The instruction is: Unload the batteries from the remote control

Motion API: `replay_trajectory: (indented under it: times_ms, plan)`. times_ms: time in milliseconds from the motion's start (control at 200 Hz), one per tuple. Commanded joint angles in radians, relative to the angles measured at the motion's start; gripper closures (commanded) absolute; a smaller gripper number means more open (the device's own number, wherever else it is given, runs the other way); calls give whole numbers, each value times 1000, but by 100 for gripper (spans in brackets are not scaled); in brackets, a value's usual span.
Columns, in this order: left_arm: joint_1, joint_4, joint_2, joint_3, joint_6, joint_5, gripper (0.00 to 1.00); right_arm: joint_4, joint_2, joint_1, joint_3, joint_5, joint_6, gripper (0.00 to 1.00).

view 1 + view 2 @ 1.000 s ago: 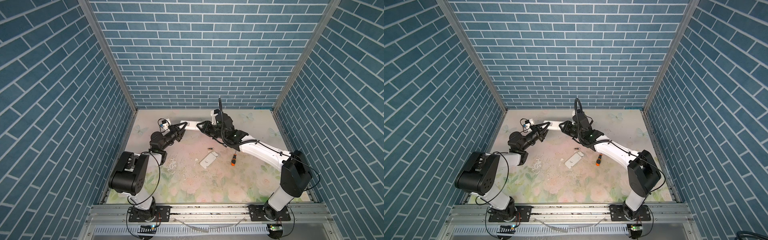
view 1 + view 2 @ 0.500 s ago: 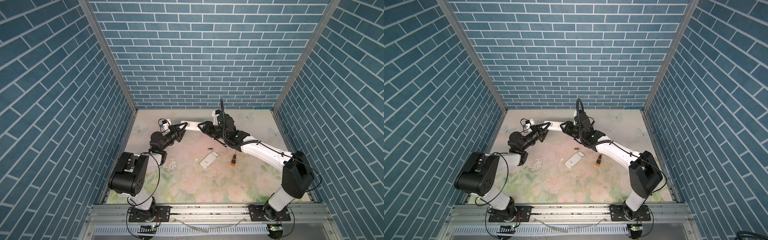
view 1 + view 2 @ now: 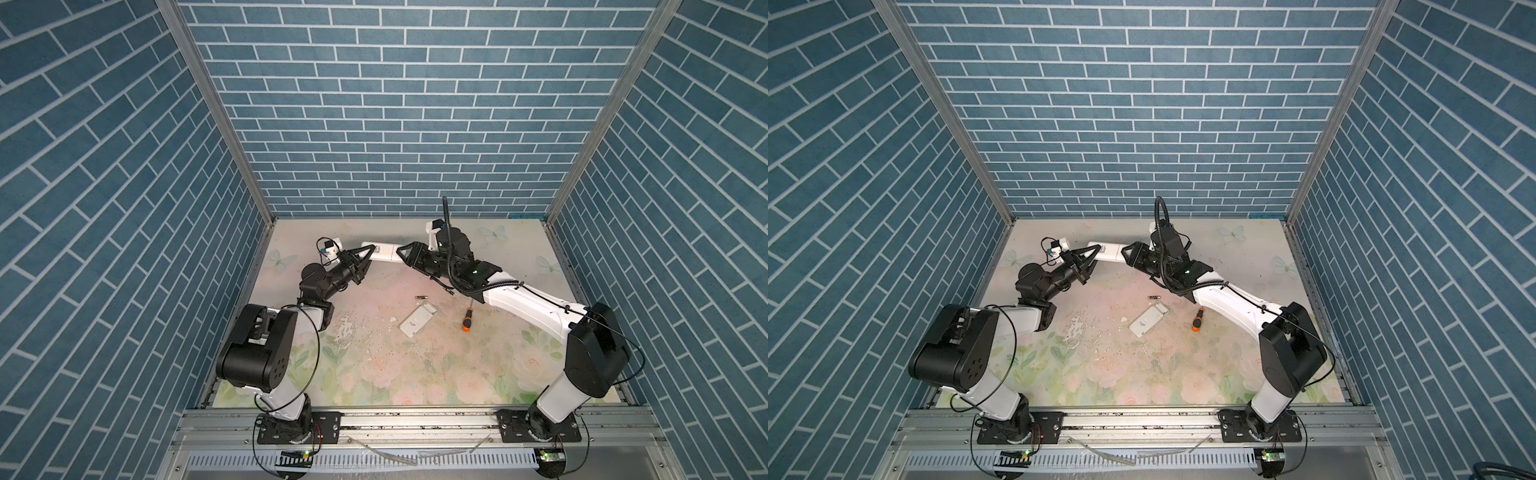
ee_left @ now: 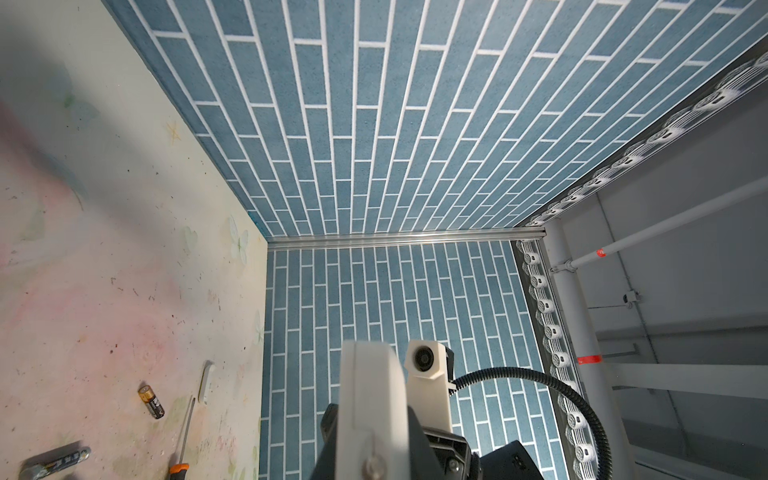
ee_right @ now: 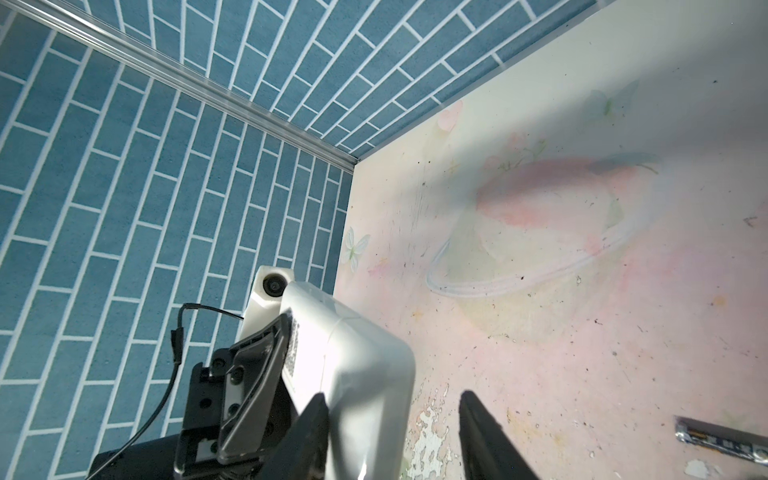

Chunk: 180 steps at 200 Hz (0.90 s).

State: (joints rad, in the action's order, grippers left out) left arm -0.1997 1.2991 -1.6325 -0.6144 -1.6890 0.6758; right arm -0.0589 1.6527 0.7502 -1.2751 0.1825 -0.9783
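My left gripper [image 3: 371, 253] clamps one end of the remote [image 3: 384, 252]; my right gripper [image 3: 401, 250] stands parted around the other. A battery [image 3: 421, 297], cover [image 3: 417, 319] and screwdriver [image 3: 468, 321] lie below, apart.

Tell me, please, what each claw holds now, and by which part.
The left claw is shut on the white remote control, holding it by one end. The right claw stands open around the opposite end; it grips nothing.

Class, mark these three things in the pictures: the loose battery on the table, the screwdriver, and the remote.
battery [image 3: 420, 297]: in a top view, middle of its dark body.
screwdriver [image 3: 467, 321]: in a top view, mid-length of its handle.
remote [image 3: 383, 252]: in a top view, middle of its white body.
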Motion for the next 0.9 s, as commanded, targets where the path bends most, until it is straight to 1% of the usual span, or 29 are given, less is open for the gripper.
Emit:
replay_trajectory:
  times_ms: [0, 575, 695, 895]
  plan:
    - [-1, 108, 40, -11, -3, 9, 100, 78, 41, -5, -50, 29, 43, 49]
    - [-1, 108, 29, -22, -3, 16, 100, 111, 94, -5, -104, 65, 50, 48]
    - [-1, 108, 33, -19, -4, 13, 100, 116, 88, -5, -89, 55, 49, 52]
    - [0, 107, 37, -28, -14, 13, 100, 151, 64, -6, -54, 28, 47, 63]
